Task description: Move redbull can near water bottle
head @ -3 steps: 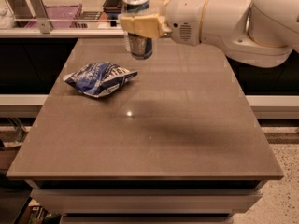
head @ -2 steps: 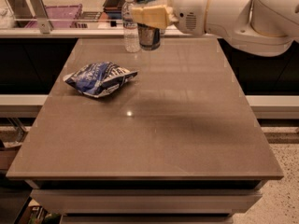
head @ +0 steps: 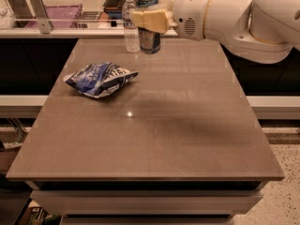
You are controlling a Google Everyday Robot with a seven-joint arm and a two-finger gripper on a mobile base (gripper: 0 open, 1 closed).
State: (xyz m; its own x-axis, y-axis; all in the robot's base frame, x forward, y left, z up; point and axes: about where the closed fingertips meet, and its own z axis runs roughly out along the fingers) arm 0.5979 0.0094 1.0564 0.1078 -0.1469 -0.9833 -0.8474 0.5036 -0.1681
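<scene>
**Three items, one held**

Can (head: 150, 40): clasped by the end effector (head: 149, 20) at the far edge of the worktop (head: 178, 125), just right of the bottle (head: 131, 27). Whether its base touches the surface is unclear.
Bag (head: 100, 78): towards the left edge, apart.
Status: carry apparently done; release and withdrawal outstanding.

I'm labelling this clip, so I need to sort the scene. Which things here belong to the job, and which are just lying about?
Part of the job:
redbull can, gripped by the hand at the table's far edge
water bottle, just left of the can

Just lying about:
blue-and-white snack bag on the table
purple tray on the counter behind
</scene>
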